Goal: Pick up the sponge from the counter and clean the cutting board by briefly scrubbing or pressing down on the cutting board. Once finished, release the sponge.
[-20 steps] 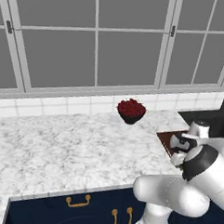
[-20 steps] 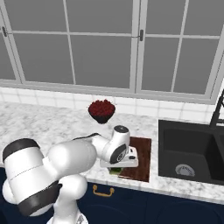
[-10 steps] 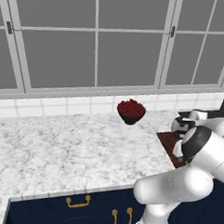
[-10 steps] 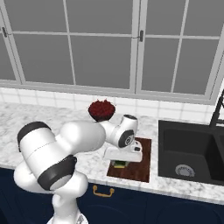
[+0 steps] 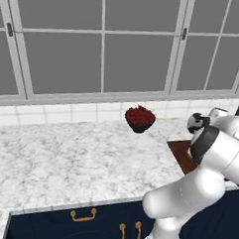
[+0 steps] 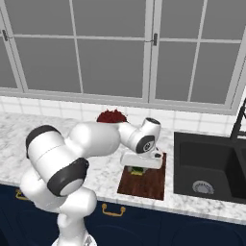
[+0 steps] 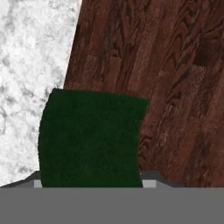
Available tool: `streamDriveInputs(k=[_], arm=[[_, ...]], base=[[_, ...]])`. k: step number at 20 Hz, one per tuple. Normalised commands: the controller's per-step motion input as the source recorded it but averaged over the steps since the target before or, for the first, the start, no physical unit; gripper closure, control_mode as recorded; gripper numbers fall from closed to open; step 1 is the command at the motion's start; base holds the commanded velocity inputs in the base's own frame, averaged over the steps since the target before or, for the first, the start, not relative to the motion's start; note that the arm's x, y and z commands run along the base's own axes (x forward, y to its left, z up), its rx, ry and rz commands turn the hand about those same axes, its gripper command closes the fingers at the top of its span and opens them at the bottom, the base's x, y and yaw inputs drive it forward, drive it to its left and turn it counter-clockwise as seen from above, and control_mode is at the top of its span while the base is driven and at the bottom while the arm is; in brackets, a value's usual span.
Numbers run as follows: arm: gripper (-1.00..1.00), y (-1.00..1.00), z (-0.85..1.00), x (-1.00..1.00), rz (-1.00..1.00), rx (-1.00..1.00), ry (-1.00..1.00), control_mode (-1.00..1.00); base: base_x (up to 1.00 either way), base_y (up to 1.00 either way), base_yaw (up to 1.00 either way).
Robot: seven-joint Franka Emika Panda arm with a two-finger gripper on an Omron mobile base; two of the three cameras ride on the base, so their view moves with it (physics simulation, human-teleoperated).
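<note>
While my gripper (image 6: 138,169) clamps the sponge (image 7: 89,138) over the cutting board (image 7: 166,74), scrubbing is underway; next I press down.

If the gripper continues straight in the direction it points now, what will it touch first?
Probably the dark green-topped sponge, already at the gripper; just beyond it lies the dark reddish-brown wooden cutting board. Depth is unclear.

1 sponge (image 7: 89,138), 1 cutting board (image 6: 146,180), 1 fruit bowl (image 5: 140,119), 1 sink (image 6: 211,166)

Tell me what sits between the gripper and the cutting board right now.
The sponge, in the hand view: its green top sits between the gripper fingers, over the cutting board's edge. Whether it touches the wood is unclear.
</note>
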Motion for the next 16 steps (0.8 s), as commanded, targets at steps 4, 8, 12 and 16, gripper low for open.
streamDriveInputs(k=[4,8,12,16], arm=[[1.00,0.12,-0.84,0.26,0.00,0.00,-0.01,-1.00],[1.00,0.02,-1.00,0.05,0.00,0.00,-0.01,-1.00],[1.00,0.24,-1.00,0.06,0.00,-0.01,0.00,-1.00],[1.00,0.34,0.00,0.02,-0.04,0.00,-0.04,-1.00]], base=[[0.00,0.00,0.00],[0.00,0.00,0.00],[0.00,0.00,0.00],[0.00,0.00,0.00]])
